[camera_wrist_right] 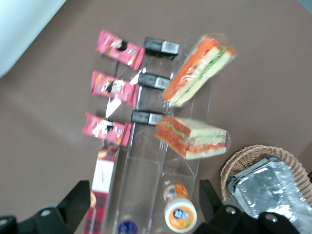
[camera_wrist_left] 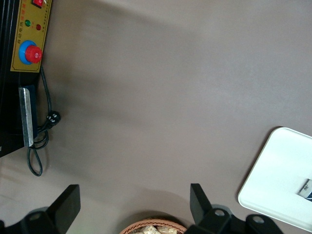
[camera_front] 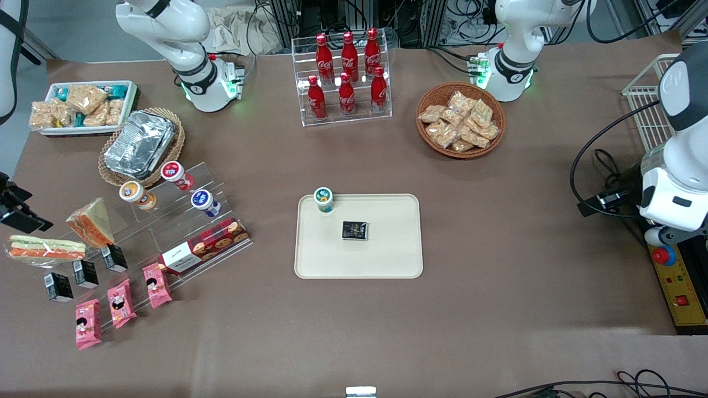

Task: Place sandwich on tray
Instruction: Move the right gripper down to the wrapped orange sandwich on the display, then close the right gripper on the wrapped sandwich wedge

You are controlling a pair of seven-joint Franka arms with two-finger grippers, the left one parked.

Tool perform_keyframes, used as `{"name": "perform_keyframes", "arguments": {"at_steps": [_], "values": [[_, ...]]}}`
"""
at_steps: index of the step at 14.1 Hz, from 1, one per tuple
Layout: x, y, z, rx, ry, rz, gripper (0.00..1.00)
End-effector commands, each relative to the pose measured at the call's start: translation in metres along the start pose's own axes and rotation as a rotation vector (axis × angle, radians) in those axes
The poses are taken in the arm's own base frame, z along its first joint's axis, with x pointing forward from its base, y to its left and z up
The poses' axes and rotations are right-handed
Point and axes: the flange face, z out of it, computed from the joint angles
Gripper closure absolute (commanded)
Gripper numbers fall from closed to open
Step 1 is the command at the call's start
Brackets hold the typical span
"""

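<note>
The sandwich is a long clear-wrapped wedge with white bread, orange-red and green layers. It lies at the working arm's end of the table, on the top step of a clear acrylic display stand. The cream tray lies flat mid-table and carries a small green-lidded cup and a black packet. My right gripper hovers above the stand's end, a little farther from the front camera than the sandwich. It is open, holds nothing, and is apart from the sandwich.
A triangular sandwich stands on the stand beside the long one. The stand also holds yoghurt cups, a cookie box, black cartons and pink packets. A foil container in a basket sits farther back.
</note>
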Motion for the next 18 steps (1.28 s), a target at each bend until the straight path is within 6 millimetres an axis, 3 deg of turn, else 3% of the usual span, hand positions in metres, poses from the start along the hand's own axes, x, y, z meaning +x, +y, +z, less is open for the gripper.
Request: {"name": "perform_keyframes", "arguments": {"at_steps": [1, 5, 7, 9, 13, 18], "values": [[0.038, 0.018, 0.029, -0.021, 0.023, 0.15, 0.01], [0.06, 0.03, 0.056, -0.038, 0.018, 0.348, 0.01], [0.068, 0.026, 0.072, -0.03, 0.034, 0.432, 0.01], [0.083, 0.033, 0.094, -0.039, 0.043, 0.511, 0.01], [0.118, 0.06, 0.138, -0.036, 0.08, 0.571, 0.01], [0.137, 0.072, 0.18, 0.0, 0.087, 0.597, 0.01]]}}
